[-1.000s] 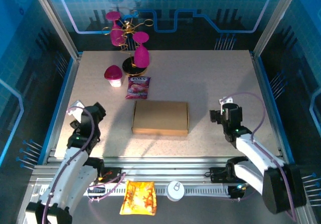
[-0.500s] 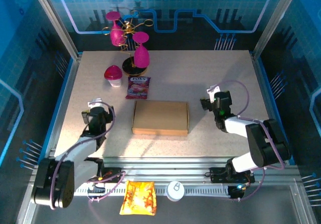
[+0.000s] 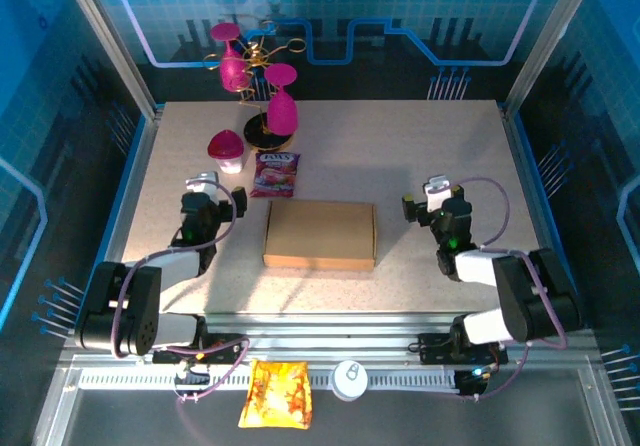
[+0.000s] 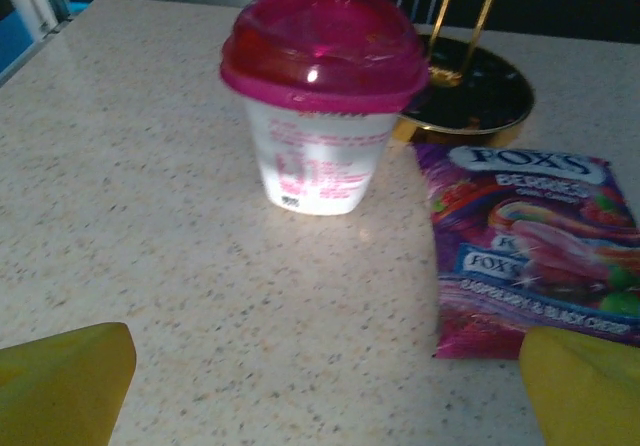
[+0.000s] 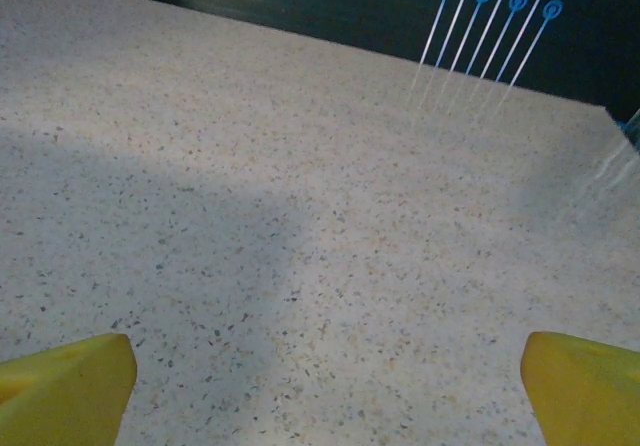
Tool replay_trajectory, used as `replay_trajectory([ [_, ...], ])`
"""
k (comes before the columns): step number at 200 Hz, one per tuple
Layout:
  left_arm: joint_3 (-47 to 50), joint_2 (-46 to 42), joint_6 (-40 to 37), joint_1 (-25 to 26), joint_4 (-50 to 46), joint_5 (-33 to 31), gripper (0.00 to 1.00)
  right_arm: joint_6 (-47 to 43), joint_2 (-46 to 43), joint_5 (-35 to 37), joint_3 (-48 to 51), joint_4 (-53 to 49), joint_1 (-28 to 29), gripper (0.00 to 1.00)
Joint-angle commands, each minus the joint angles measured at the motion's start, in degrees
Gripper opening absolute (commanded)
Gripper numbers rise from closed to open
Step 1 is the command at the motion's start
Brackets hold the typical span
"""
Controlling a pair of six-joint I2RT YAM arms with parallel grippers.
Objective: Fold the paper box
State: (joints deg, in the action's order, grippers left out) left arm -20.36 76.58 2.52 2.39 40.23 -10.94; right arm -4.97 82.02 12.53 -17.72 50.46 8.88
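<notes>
Paper box [image 3: 320,234] near the table's [image 3: 420,146] front edge, flanked by left gripper [image 4: 322,381] and right gripper [image 5: 325,386], both spread wide, holding nothing

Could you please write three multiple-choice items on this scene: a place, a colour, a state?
1. Where does the paper box lie? A) between the left hand and the right hand B) far left corner C) against the back wall
2. What colour is the lid of the cup? A) green B) magenta C) white
3. The left hand is A) open, empty B) shut on the paper box C) shut on the cup
1A: top view shows it there. 2B: seen in left wrist view. 3A: yellow fingers wide apart, nothing between.
</notes>
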Motion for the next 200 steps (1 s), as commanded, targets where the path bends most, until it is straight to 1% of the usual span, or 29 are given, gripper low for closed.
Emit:
replay_trajectory([
  [1,2.0,2.9,-3.1,-0.6,9.7,5.0,0.99,1.2,5.3,-0.9,-0.1,9.7,-0.7,1.0],
  [12,4.7,7.3,-3.2,-0.8,19.5,5.2,0.99,1.5,7.5,0.4,0.5,13.9,-0.9,1.0],
  [22,6.6,12.9,-3.7,-0.8,28.8,5.8,0.99,2.3,6.1,-0.6,-0.2,9.7,-1.1,1.0],
  [26,6.9,14.9,-4.2,-1.0,32.8,6.0,0.99,2.3,6.3,-1.2,-0.3,9.6,-1.3,1.0],
  [29,7.2,15.1,-4.1,-1.0,33.7,5.7,0.99,2.1,6.7,-1.2,-0.2,10.5,-1.4,1.0],
  [40,6.7,11.8,-2.7,-1.1,27.1,3.5,0.99,2.2,6.5,-0.8,0.8,12.4,-1.3,1.0],
  [46,6.6,11.7,-2.0,-1.2,26.7,2.2,0.99,2.6,6.3,-1.1,1.6,13.1,-1.6,1.0],
  [60,6.5,12.9,-2.0,-1.2,28.5,1.1,1.0,2.8,7.0,-1.6,4.0,19.0,-2.2,1.0],
  [75,3.6,12.1,-0.7,-1.5,21.8,-0.6,0.99,2.8,7.6,-1.0,5.4,22.3,-2.1,1.0],
  [84,1.0,12.0,0.6,-2.5,16.6,-0.3,0.99,2.8,7.5,1.3,4.0,19.9,-1.4,1.0],
  [91,-0.3,11.8,0.4,-2.4,13.9,-0.3,0.99,3.3,6.9,4.0,1.2,13.5,-1.0,1.0],
  [99,-0.2,12.0,0.3,-2.3,14.7,-0.2,0.99,4.6,6.9,6.1,-3.7,4.2,-1.1,1.0],
  [103,-0.1,12.1,0.1,-2.3,15.1,-0.2,0.99,4.9,6.7,4.9,-4.3,3.2,-1.8,1.0],
  [104,-0.1,12.1,0.1,-2.3,15.1,-0.2,0.99,5.2,6.6,3.5,-4.2,3.0,-2.6,1.0],
  [107,0.0,12.1,0.2,-2.3,15.0,-0.2,1.0,6.1,6.3,1.2,-4.0,2.8,-3.9,1.0],
  [112,0.0,12.0,0.3,-2.3,14.6,-0.2,0.99,6.8,6.1,-0.3,-3.8,3.0,-4.7,1.0],
  [124,0.1,12.1,0.2,-2.3,15.3,-0.1,0.99,6.1,6.5,1.8,-3.6,4.1,-3.6,1.0],
  [152,0.1,12.0,0.1,-2.3,15.1,0.0,0.99,5.5,6.6,2.2,-3.8,3.7,-3.1,1.0],
  [167,0.1,12.1,0.1,-2.3,15.1,-0.1,0.99,5.6,6.6,4.4,-2.9,5.5,-2.6,1.0],
  [184,0.0,12.1,0.1,-2.3,15.2,0.0,0.99,4.8,6.7,3.9,-2.6,6.3,-2.0,1.0],
  [200,0.0,12.1,0.1,-2.3,15.2,0.0,0.99,4.7,6.8,4.6,-3.4,4.9,-1.7,1.0],
])
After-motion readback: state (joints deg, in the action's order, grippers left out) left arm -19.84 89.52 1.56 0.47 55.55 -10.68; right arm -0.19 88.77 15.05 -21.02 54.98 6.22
